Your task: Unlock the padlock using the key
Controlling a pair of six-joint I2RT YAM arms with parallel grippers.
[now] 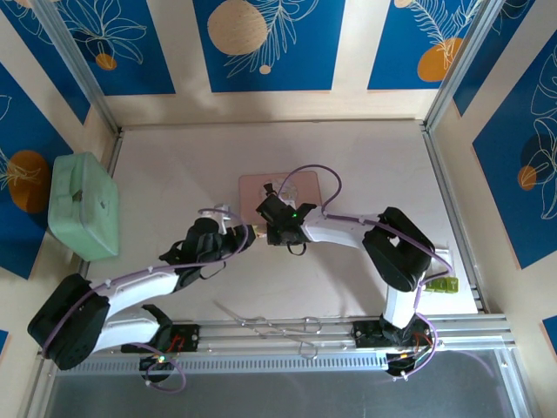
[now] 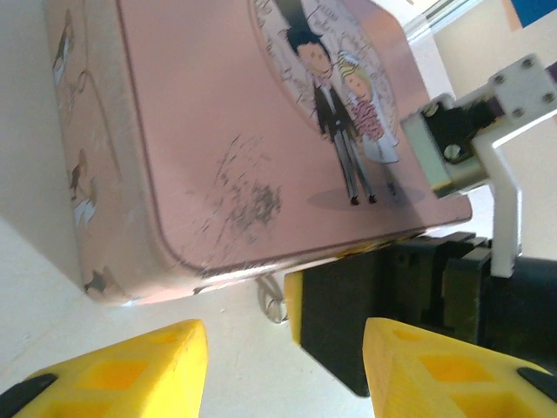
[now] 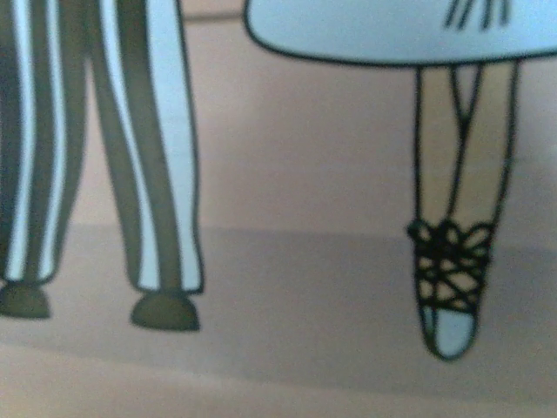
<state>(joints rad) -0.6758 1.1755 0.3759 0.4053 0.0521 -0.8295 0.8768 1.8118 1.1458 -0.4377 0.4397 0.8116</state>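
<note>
White tabletop (image 1: pixel 365 148), padlock (image 2: pixel 274 303) just ahead of parted left jaws, beside right jaws, state unclear.

There are two boxes: one pink box (image 1: pixel 254 190) whose lid carries two cartoon figures, a groom (image 2: pixel 326 104) and a bride (image 2: pixel 364 113), and one mint-green box (image 1: pixel 83 205) well to its left. Two arms meet at the pink box, the left arm (image 1: pixel 130 292) and the right arm (image 1: pixel 396 248), and the left gripper (image 2: pixel 283 374) shows two yellow fingers (image 2: pixel 130 370). One small metal ring (image 2: pixel 274 305) lies just beside the pink box's front edge, and one small green object (image 1: pixel 441 284) sits well to its right.
</note>
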